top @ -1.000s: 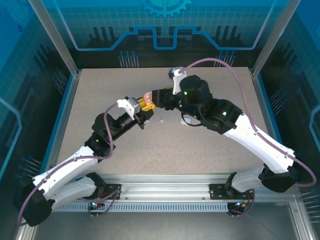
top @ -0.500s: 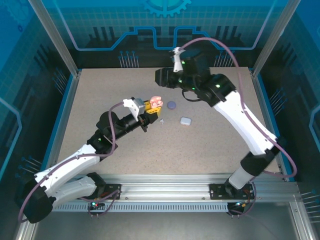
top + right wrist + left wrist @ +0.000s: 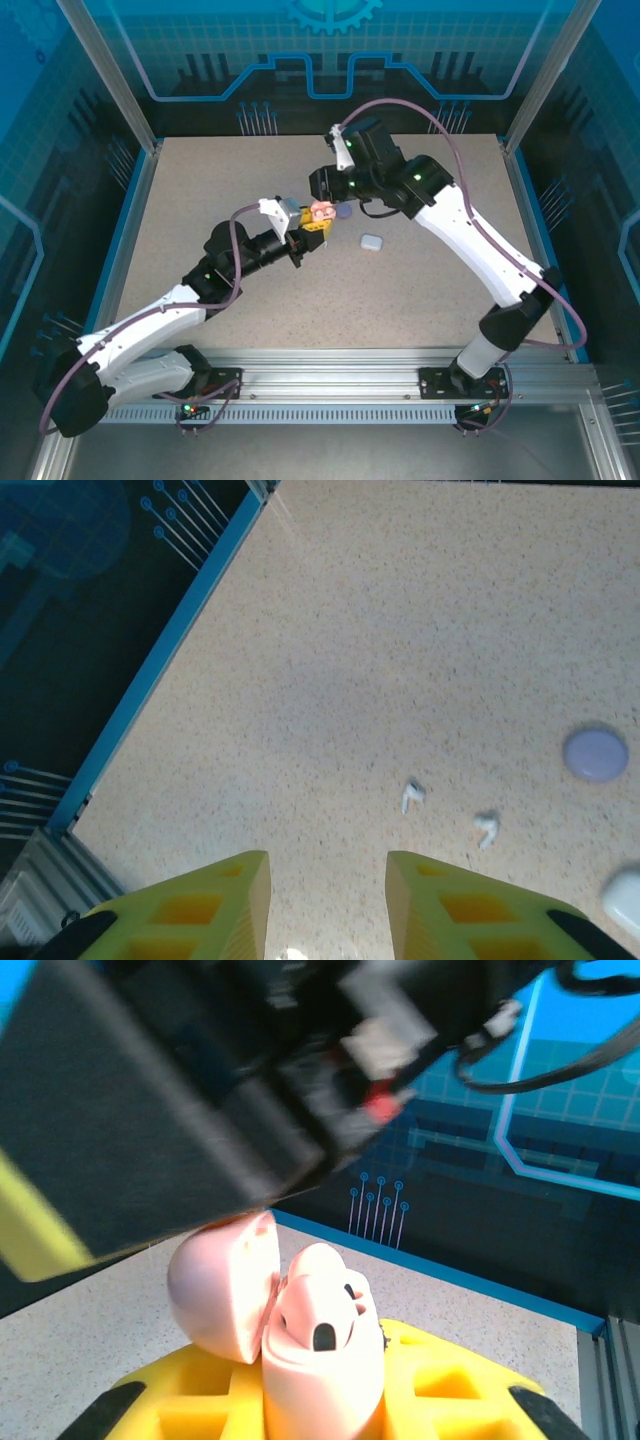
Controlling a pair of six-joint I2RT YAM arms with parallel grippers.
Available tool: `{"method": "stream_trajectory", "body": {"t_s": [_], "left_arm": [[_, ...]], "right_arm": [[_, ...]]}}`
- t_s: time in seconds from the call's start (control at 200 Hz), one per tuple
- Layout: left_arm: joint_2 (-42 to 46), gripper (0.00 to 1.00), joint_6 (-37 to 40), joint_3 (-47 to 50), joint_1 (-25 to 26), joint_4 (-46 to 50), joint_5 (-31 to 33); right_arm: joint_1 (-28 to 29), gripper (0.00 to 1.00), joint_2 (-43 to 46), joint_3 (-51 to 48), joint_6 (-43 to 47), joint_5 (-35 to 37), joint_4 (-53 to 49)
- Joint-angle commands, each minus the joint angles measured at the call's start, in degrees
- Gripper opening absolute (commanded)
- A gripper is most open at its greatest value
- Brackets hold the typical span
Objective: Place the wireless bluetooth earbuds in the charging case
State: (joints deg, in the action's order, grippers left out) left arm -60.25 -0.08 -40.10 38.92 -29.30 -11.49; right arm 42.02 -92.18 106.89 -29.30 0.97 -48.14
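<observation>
My left gripper (image 3: 312, 218) is shut on the open pink charging case (image 3: 325, 1360), held above the table with its lid (image 3: 225, 1285) swung to the left. A pink earbud (image 3: 322, 1295) sits in the case's top. My right gripper (image 3: 322, 190) hovers just behind and above the case, its dark body looming over it in the left wrist view. In the right wrist view my right gripper (image 3: 328, 900) is open, nothing between its yellow fingers (image 3: 215, 905). Two white earbuds (image 3: 411, 796) (image 3: 487, 827) lie loose on the table below it.
A round purple case (image 3: 596, 754) (image 3: 344, 212) lies shut on the table beside the held case. A pale case (image 3: 372, 242) lies to its right and nearer to me. A blue border (image 3: 160, 660) edges the speckled table (image 3: 200, 200).
The right arm lifted away from the pink case to the back, then came down close behind it again, jaws narrowing. The left gripper carried the case slightly rightward.
</observation>
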Motion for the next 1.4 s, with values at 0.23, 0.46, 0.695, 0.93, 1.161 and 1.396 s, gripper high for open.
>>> {"method": "stream_trajectory", "body": {"t_s": [0.23, 0.46, 0.695, 0.93, 1.161, 1.396], "left_arm": [[-1.9, 0.0, -1.2, -3.4, 0.1, -2.4, 3.0], [-6.2, 0.0, -6.5, -4.9, -1.4, 1.4, 8.7], [-20.9, 0.0, -17.2, -13.8, -9.6, 11.9, 5.7], [-39.2, 0.0, -23.3, -28.4, -14.5, 22.7, -2.4], [-53.2, 0.0, -27.0, -38.3, -16.7, 29.7, -7.7], [-61.2, 0.01, -29.0, -42.7, -19.6, 33.7, -11.7]], "right_arm": [[0.0, 0.34, 10.9, -9.3, -2.8, 1.2, 2.6], [-5.3, 0.46, 16.3, -15.1, -8.1, 7.1, 4.7], [-10.5, 0.48, 21.7, -31.3, -11.7, 11.4, 7.2], [-12.5, 0.51, 21.5, -42.4, -14.1, 12.1, 9.5], [-13.0, 0.54, 17.0, -44.5, -15.4, 12.6, 9.9], [-13.1, 0.54, 11.5, -43.6, -15.7, 12.3, 10.2]]}}
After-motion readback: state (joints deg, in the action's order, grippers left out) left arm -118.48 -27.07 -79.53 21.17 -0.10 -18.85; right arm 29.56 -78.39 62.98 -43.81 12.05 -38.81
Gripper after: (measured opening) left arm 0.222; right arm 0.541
